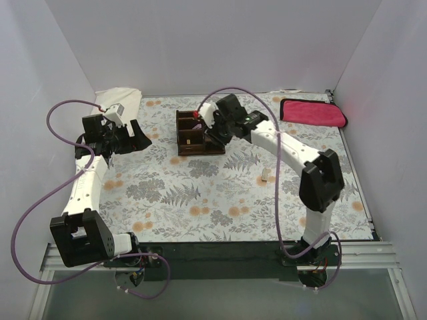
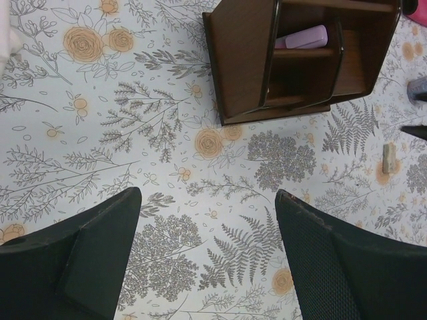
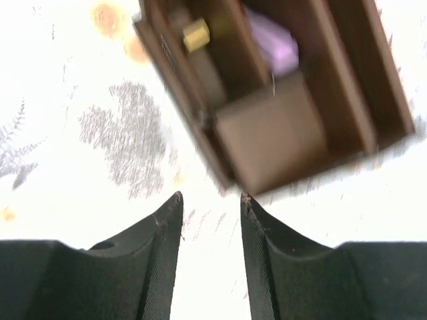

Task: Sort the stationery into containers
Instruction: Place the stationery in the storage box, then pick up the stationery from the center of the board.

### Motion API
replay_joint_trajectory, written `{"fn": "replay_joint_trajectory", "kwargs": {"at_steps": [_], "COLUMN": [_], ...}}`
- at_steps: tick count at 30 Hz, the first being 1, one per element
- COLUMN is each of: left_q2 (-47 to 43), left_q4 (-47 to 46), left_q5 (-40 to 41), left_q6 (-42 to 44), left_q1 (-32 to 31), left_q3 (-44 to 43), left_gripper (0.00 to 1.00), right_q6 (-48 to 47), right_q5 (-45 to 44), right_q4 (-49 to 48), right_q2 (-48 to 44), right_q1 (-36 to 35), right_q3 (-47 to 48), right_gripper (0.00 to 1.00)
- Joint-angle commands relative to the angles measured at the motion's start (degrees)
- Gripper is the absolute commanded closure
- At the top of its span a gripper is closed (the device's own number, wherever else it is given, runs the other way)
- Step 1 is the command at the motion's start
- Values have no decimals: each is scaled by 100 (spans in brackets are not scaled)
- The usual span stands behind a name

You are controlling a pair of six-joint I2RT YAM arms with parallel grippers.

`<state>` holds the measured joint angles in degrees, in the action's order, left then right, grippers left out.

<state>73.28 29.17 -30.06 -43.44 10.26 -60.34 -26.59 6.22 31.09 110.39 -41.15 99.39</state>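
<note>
The left claw [image 2: 207, 195] is spread wide above the flowered table cover [image 2: 100, 133], holding nothing and touching nothing. The right claw [image 3: 209, 198] hangs close by the wooden organizer [image 3: 267, 133], its fingers parted by a narrow gap with nothing between them. The organizer sits at the far middle of the table. A pink eraser [image 3: 272, 45] lies in one compartment and a tan block [image 3: 196, 35] in the next. A second tan block [image 1: 265, 177] lies loose on the cover, well apart from the organizer. The right wrist view is blurred, and from above the right claw hides part of the organizer.
</note>
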Motion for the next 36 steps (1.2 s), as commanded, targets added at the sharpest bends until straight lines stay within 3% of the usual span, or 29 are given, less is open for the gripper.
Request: {"fn": "replay_joint_trajectory", "kwargs": {"at_steps": [1,6,13,20,27,31,34,36], "left_q2": [-191,-226,-261,-323,-331,-340,-331,-331], "left_q4": [-174,-201,-210,-104,-17,63,107,98], "left_q5": [-26,-105,-149,-140,-123,-87,-44,-26], "left_q6": [-15,-121,-165,-200,-244,-226,-174,-156], "left_q1": [-24,-33,-33,-33,-33,-42,-42,-33], "left_q3": [-22,48,57,31,31,-22,-92,-92], "left_gripper": [20,20,20,20,20,20,20,20], "right_q6": [1190,1727,2587,3142,3309,3380,3380,3301], "right_q5": [115,231,249,152,389,451,477,468], "right_q4": [169,503,503,459,257,222,318,371], "right_q2": [-1220,-1967,-2259,-1776,-1091,-747,-633,-667], "right_q1": [484,1029,1451,2206,2339,2330,2330,2330], "right_q3": [-1340,-2896,-3891,-3577,-3321,-3286,-3243,-3216], "right_gripper": [54,52,43,41,43,51,69,90]}}
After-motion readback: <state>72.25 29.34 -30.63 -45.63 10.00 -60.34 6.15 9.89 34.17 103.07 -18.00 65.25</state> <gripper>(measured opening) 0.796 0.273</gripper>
